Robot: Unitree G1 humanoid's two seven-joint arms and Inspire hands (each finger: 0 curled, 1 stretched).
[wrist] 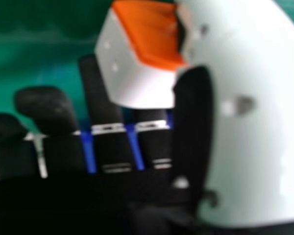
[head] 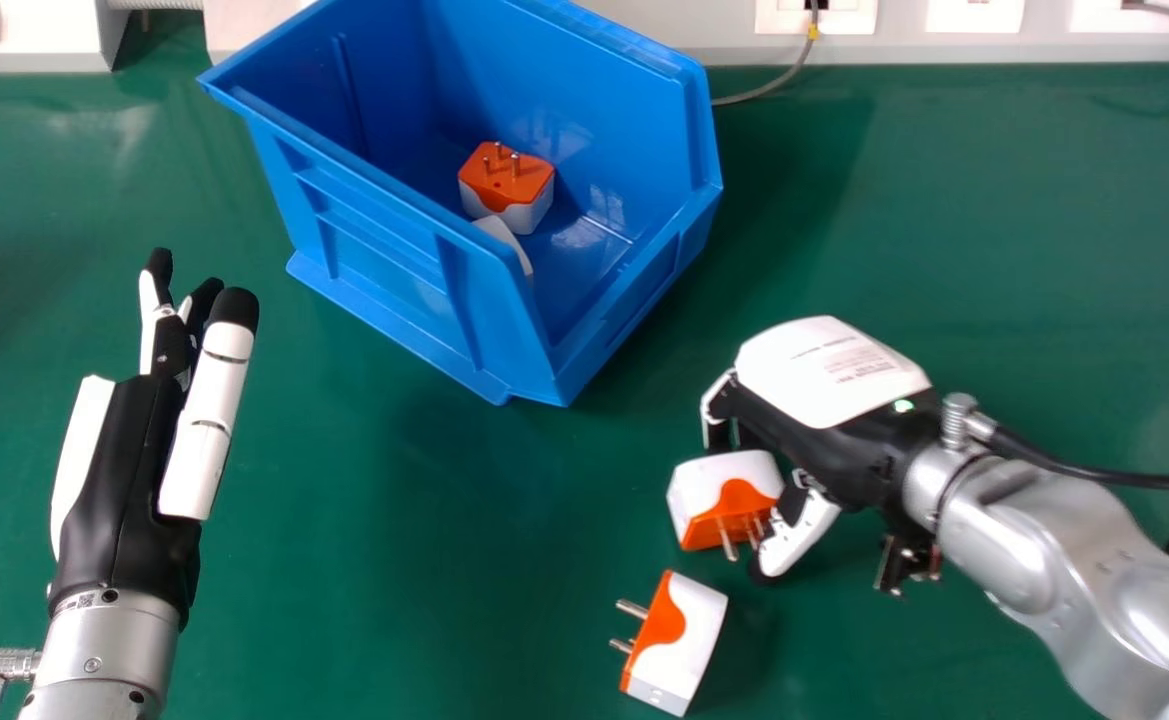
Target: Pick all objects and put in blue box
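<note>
My right hand point(head: 814, 400) is in the head view right of centre, its fingers and thumb curled round a white and orange plug adapter point(head: 729, 500). In the right hand view the adapter point(wrist: 137, 63) sits between the fingers and thumb of my right hand point(wrist: 191, 122). A second adapter point(head: 674, 645) lies on the green table just below it, prongs toward the left. The blue box point(head: 384, 265) stands at the upper middle with an orange and white adapter point(head: 507, 190) inside and a white object partly hidden by its wall. My left hand point(head: 134, 440) is open at the left, holding nothing.
The green table point(head: 994, 230) spreads around the box. A white wall panel point(head: 974, 45) with sockets and a thin grey cable point(head: 774, 85) runs along the back edge. A black cable point(head: 1094, 472) trails from my right wrist.
</note>
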